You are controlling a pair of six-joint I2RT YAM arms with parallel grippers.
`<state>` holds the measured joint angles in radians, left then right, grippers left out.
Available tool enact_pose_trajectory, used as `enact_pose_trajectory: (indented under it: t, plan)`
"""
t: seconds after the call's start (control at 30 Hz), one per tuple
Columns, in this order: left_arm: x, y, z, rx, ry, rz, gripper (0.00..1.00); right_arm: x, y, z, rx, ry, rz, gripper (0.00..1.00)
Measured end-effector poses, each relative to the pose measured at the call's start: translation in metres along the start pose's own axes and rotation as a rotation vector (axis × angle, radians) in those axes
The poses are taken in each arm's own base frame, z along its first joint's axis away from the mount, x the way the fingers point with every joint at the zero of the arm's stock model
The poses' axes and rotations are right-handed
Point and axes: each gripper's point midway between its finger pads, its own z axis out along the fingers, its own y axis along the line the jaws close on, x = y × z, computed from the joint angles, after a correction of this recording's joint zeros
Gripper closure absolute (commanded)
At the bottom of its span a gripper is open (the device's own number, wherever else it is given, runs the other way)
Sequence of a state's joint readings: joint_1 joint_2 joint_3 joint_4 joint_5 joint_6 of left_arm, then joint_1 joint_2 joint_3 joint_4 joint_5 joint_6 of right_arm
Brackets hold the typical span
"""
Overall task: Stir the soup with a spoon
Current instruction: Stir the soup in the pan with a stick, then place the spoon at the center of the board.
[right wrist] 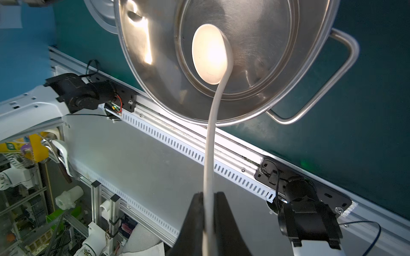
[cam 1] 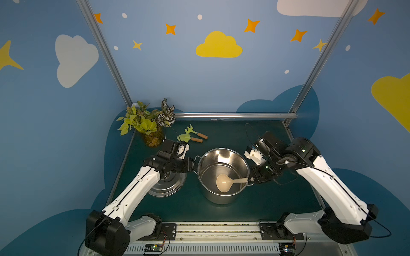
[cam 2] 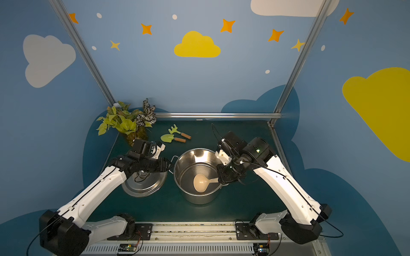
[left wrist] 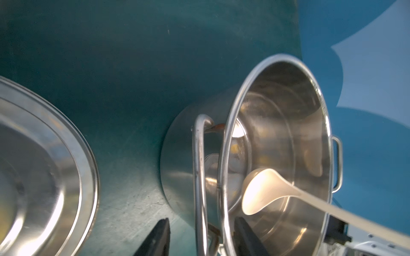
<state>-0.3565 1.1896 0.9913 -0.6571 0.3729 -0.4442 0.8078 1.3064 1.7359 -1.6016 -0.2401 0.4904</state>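
Both top views high above front edge, facing down-back; wrist views close, sharing pot (left wrist: 288,124).

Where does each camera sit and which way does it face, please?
Top views: overhead at the front, looking down and back at the pot; left arm and right arm show.
Left wrist: on the left arm, facing the pot's side handle; left gripper fingertips show, apart.
Right wrist: on the right arm, facing into the pot; right gripper clamps the spoon.
Shared: pot and spoon appear in every view.
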Motion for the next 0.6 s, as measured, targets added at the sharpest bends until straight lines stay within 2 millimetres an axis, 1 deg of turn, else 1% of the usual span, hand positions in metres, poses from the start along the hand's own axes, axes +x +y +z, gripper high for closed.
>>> enact_pose_trajectory:
  t: [0.1,0.17,0.27,0.3,0.4,0.5,0.53,0.6]
  plan:
    - [-0.001,0.0,-0.002,-0.003,0.0,-0.002,0.24,0.004,-0.001,-0.016,-0.041,-0.063,0.005,1.0]
    - [-0.002,-0.001,-0.004,-0.006,-0.003,0.001,0.17,0.003,-0.001,-0.028,-0.076,-0.129,0.009,1.0]
    - [-0.007,-0.006,-0.013,-0.002,-0.024,0.02,0.08,-0.001,-0.001,-0.048,-0.132,-0.236,0.025,1.0]
    - [-0.009,-0.009,-0.017,0.002,-0.036,0.028,0.02,-0.004,-0.002,-0.053,-0.144,-0.268,0.033,1.0]
    - [-0.016,-0.015,-0.028,0.01,-0.072,0.052,0.0,-0.017,-0.008,-0.063,-0.166,-0.358,0.089,1.0]
    - [-0.022,-0.018,-0.036,0.014,-0.1,0.063,0.0,-0.037,-0.027,-0.062,-0.178,-0.456,0.206,1.0]
    - [-0.023,-0.018,-0.037,0.014,-0.105,0.063,0.0,-0.044,-0.036,-0.06,-0.178,-0.489,0.259,1.0]
    - [-0.023,-0.017,-0.039,0.009,-0.112,0.061,0.0,-0.06,-0.062,-0.055,-0.187,-0.57,0.392,1.0]
